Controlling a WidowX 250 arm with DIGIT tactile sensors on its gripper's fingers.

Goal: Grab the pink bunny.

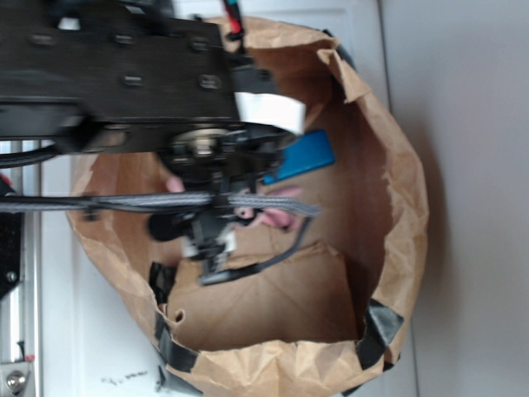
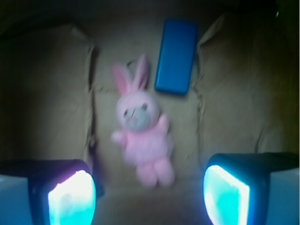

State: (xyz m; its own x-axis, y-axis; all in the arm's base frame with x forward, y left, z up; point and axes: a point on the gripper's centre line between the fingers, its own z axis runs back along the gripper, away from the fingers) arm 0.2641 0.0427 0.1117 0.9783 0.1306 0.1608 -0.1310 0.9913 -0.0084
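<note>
Inside the brown paper bag [image 1: 397,207], patched with black tape at the rim: the pink bunny [image 2: 142,136] lying face up on the creased bottom, ears toward the blue block [image 2: 176,56], which lies just beside the ears, apparently not touching. From the wrist view: whole bunny plain between the two lit fingertips [image 2: 71,199] of the gripper [image 2: 149,199], fingers spread wide, released, nothing between them, bunny's feet nearest the gap. From the exterior view: mostly hidden bunny [image 1: 277,217], only pink scraps under the black arm [image 1: 116,74] and braided cable [image 1: 165,201]; blue block [image 1: 304,155] half covered by the arm; gripper itself lost in the dark hardware. Also only in the exterior view: bag's rolled rim, white surface [image 1: 463,165] around it. Wrist picture blurred, fine detail unclear.
</note>
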